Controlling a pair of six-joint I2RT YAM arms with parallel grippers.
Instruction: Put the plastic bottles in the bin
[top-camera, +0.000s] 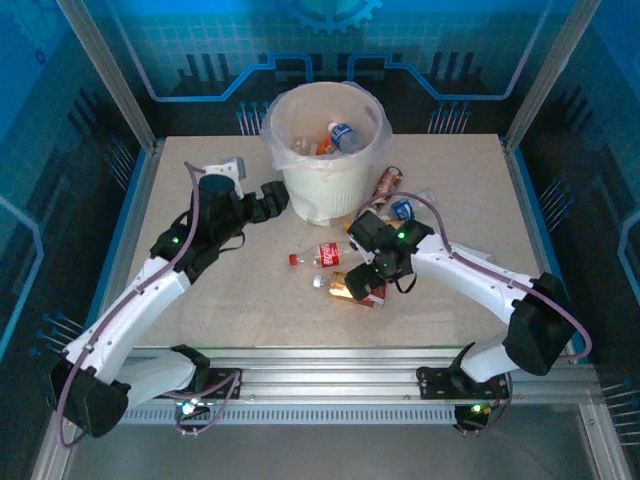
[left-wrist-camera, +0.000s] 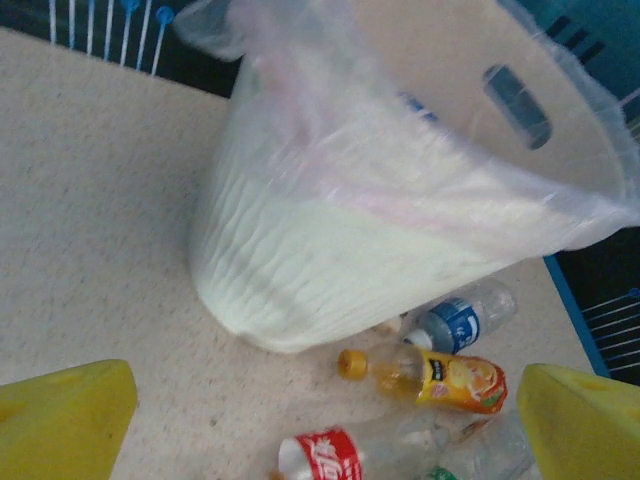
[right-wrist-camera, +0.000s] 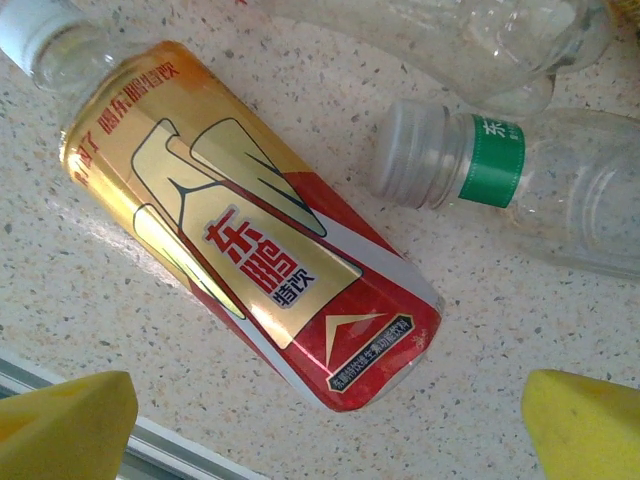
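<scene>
The left pincer (top-camera: 268, 200) is hanging spread wide and empty just beside the bin (top-camera: 325, 195) (a blue-labelled bottle (top-camera: 343, 136) is lying inside), while the right pincer (right-wrist-camera: 325, 425) is gaping wide over a gold-and-red bottle (right-wrist-camera: 250, 250) lying on the tabletop (right-wrist-camera: 90, 300).

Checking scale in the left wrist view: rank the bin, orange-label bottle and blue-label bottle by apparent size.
1. bin
2. orange-label bottle
3. blue-label bottle, slightly smaller; it lies farther off, so their real order is unsure.
</scene>
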